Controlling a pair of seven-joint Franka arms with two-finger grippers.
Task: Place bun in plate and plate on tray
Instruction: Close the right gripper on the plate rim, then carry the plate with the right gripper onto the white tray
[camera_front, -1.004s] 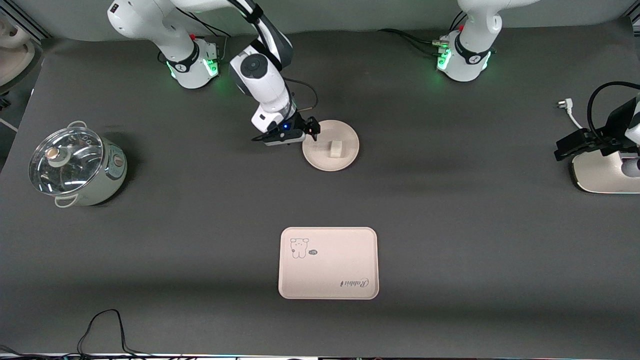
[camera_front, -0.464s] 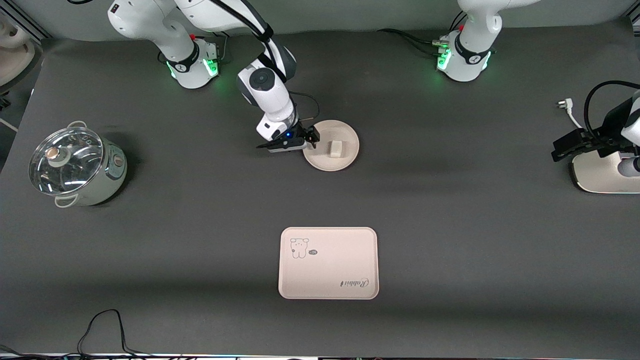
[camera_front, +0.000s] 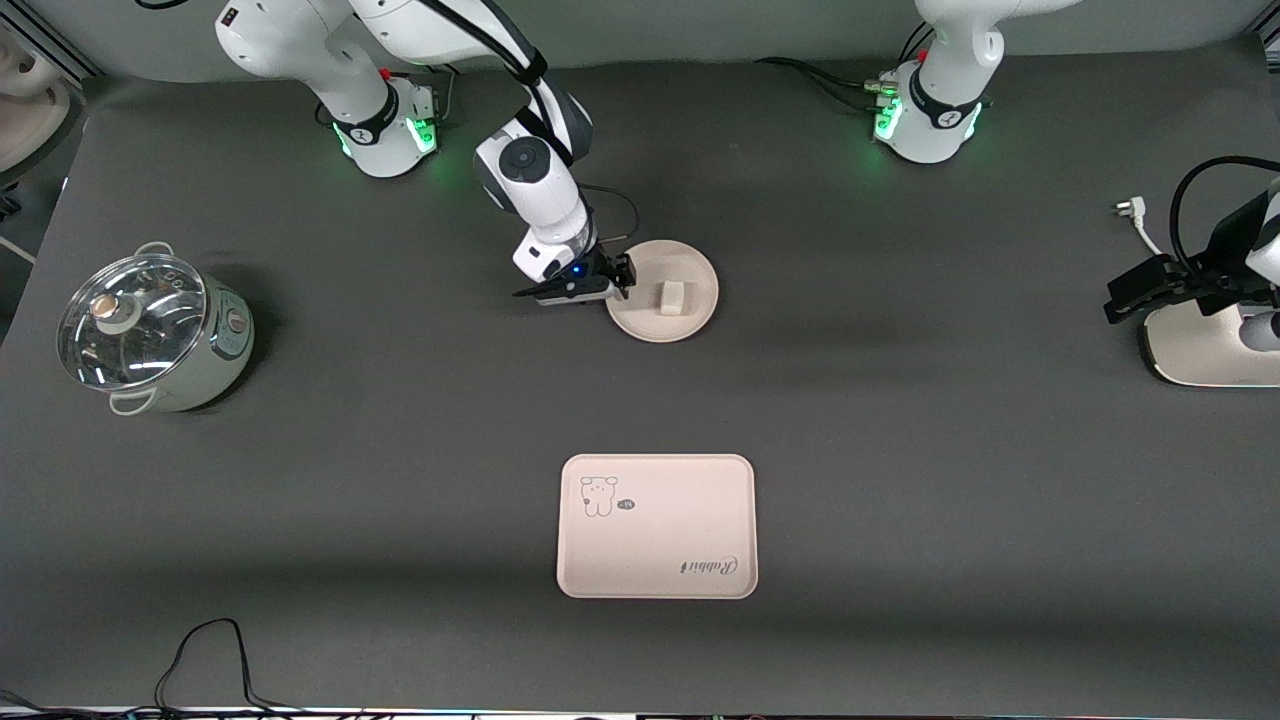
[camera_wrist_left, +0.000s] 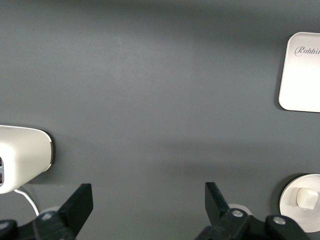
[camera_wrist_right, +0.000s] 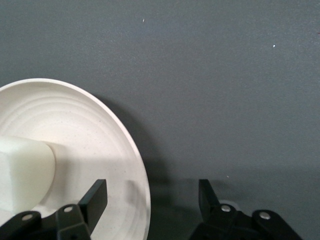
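Note:
The bun (camera_front: 672, 296) lies in the round cream plate (camera_front: 692, 264), which rests on the table in front of the right arm's base. My right gripper (camera_front: 622, 275) is low at the plate's rim on the right arm's side. In the right wrist view it (camera_wrist_right: 151, 190) is open, one finger over the inside of the plate (camera_wrist_right: 90, 130), the other outside over the mat, with the bun (camera_wrist_right: 22, 172) off to one side. The pink tray (camera_front: 660, 530) lies nearer to the front camera. My left gripper (camera_wrist_left: 147, 192) is open and holds nothing over the mat by the toaster (camera_front: 1200, 350).
A pot with a glass lid (camera_front: 150, 335) stands toward the right arm's end of the table. A white plug and its white cable (camera_front: 1128, 210) lie near the toaster. Another cable (camera_front: 210, 650) loops at the table's front edge.
My right arm has come down and drawn back a little, setting its gripper at the plate's rim. The plate and bun have not moved. The left arm has barely shifted.

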